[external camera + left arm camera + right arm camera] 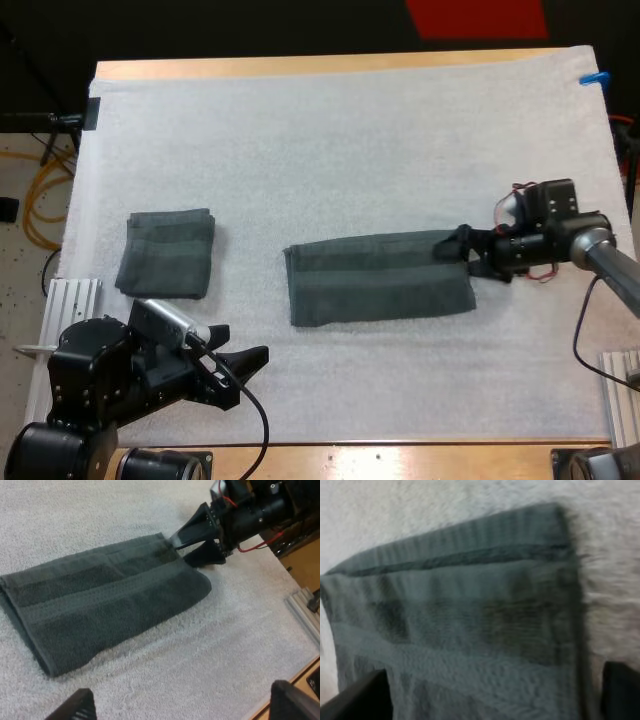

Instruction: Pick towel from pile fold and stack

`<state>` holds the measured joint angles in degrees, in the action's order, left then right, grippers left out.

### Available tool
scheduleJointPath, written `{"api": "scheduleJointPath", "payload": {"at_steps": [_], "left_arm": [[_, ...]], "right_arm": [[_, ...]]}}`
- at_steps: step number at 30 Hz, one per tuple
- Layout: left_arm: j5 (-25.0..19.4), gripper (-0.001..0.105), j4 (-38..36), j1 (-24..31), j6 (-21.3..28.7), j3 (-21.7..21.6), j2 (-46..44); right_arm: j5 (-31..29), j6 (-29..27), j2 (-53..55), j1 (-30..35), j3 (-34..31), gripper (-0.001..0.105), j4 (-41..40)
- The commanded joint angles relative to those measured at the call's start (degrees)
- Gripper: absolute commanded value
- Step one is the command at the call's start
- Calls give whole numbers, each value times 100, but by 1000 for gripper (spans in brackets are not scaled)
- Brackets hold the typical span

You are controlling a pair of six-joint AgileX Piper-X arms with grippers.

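Observation:
A long, dark grey-green towel [380,277] lies flat, folded lengthwise, in the middle of the mat. My right gripper [468,252] is at its right end, open, with its fingers spread over the towel's short edge. In the right wrist view the towel [470,620] spans the space between the two wide-apart fingertips [360,695]. A second towel, folded into a small square [168,253], lies at the left. My left gripper [245,362] hovers open near the front edge, clear of both towels. In the left wrist view, the right gripper [197,542] is at the long towel's [100,605] far end.
The white mat [350,140] covers most of the table. A metal rail [70,300] lies along its left side, by the folded square. Another rail [305,610] runs by the right edge.

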<state>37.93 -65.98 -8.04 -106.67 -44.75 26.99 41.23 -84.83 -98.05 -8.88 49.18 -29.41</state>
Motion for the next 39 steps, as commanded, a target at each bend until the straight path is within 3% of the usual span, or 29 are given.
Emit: {"api": "scheduleJointPath", "payload": {"at_steps": [1, 6, 9, 11, 12, 14, 16, 21, 34, 39], "left_arm": [[40, 67, -15, -2, -22, -32, -32], [40, 67, -15, -2, -22, -32, -32], [40, 67, -15, -2, -22, -32, -32], [40, 67, -15, -2, -22, -32, -32], [40, 67, -15, -2, -22, -32, -32], [50, 67, -15, -2, -22, -32, -32], [51, 67, -15, -2, -22, -32, -32], [103, 67, -15, -2, -22, -32, -32], [306, 67, -15, -2, -22, -32, -32], [306, 67, -15, -2, -22, -32, -32]], "right_arm": [[80, 45, -200, -159, -86, 84, -148], [126, 154, -217, -280, -86, 82, -146], [66, 248, -217, -270, -86, 68, -162], [-135, 278, -217, -269, -86, 48, -162], [-166, 278, -217, -269, -86, 44, -162], [-202, 239, -217, -269, -86, 17, -162], [-202, 167, -186, -269, -86, 1, -189], [-837, -205, 54, -269, -86, 0, -523], [-4881, -1589, 1317, -269, -86, 0, -1941], [-5132, -1780, 1593, -269, 27, 0, -2124]]}}
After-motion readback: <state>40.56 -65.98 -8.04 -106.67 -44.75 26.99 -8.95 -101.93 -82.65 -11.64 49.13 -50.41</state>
